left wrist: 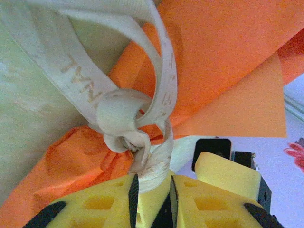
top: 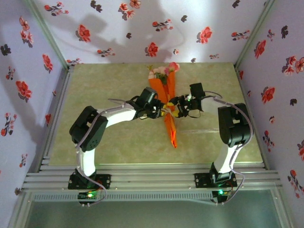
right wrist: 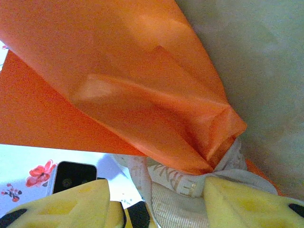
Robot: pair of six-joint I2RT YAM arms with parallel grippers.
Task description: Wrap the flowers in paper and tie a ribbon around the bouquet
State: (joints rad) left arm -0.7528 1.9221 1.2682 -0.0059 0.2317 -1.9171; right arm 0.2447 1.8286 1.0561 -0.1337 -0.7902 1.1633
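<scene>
The bouquet (top: 169,124), a slim orange paper cone, lies lengthwise mid-table with the flowers (top: 161,72) at its far end. The cream ribbon (left wrist: 118,114) is knotted around the pinched paper (left wrist: 223,61). One tail of it runs down between the pads of my left gripper (left wrist: 154,178), which is still part open. In the top view my left gripper (top: 158,112) and right gripper (top: 177,110) meet at the cone's waist from either side. My right gripper (right wrist: 159,190) stands open. A flat lettered band of ribbon (right wrist: 190,190) lies between its fingers under the paper (right wrist: 133,80).
The pale green tabletop (top: 95,95) is walled on three sides by lilac panels with red flower prints (top: 152,49). Aluminium rails (top: 152,178) run along the near edge by the arm bases. The right gripper's yellow finger (left wrist: 228,173) sits close beside my left fingers.
</scene>
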